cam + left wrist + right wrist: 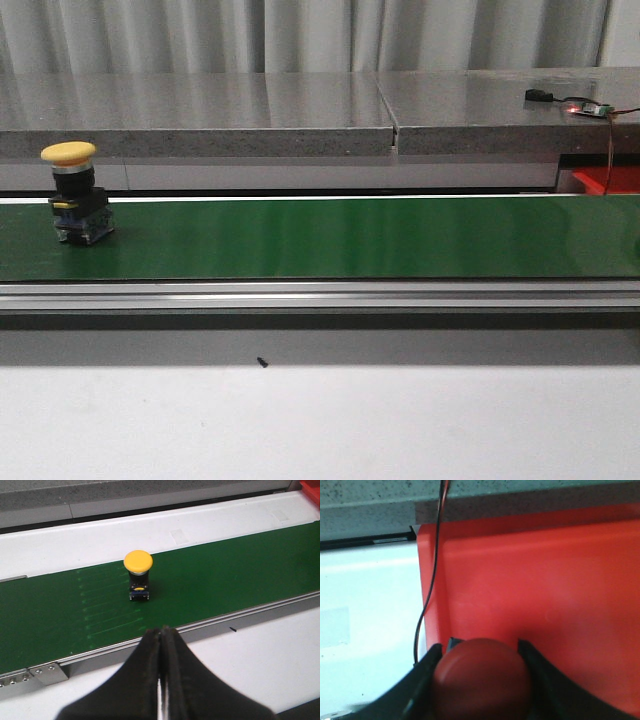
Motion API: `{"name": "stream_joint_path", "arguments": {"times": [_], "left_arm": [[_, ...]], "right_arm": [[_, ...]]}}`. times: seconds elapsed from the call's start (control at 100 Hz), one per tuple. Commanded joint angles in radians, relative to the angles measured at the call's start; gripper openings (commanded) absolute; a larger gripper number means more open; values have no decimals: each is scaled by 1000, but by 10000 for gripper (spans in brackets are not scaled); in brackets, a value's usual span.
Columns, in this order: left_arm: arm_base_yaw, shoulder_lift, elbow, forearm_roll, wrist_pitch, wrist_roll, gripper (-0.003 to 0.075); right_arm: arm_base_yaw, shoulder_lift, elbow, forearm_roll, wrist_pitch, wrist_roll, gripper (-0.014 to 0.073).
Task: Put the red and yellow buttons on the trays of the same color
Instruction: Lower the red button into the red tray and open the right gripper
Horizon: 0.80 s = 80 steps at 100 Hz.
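Over red tray [560,580], right fingers [427,672] gripping red button [482,677]

Even, fairly bright light is falling from above in the front view, laying soft pale glare across the green belt [330,238] and the grey stone ledge [200,105], while a dark band of shadow is sitting under the belt's metal rail. In the left wrist view the yellow button [138,562] is showing sharp, while the left end effector [161,680] is looming black and soft-edged. In the right wrist view the red button [481,680] is blurring close to the lens, and the red tray [545,590] is glowing oversaturated beside a washed-out white worktop [365,610].
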Motion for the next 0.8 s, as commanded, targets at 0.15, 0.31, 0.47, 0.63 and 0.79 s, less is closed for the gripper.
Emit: {"name": "stream_joint_path", "arguments": {"times": [0.15, 0.31, 0.47, 0.63, 0.79], "left_arm": [[-7, 2, -24, -30, -57, -2, -19], [-7, 2, -24, -30, -57, -2, -19], [-7, 2, -24, -30, -57, -2, -19], [-7, 2, -24, -30, -57, -2, -19], [-7, 2, -24, -30, -57, -2, -19]], "right_arm": [[-6, 27, -24, 1, -101, -14, 150], [-6, 64, -27, 3, -110, -14, 150], [-6, 98, -27, 3, -115, -14, 150], [-6, 118, -28, 6, -117, -14, 153], [-6, 127, -28, 6, -122, -14, 159]]}}
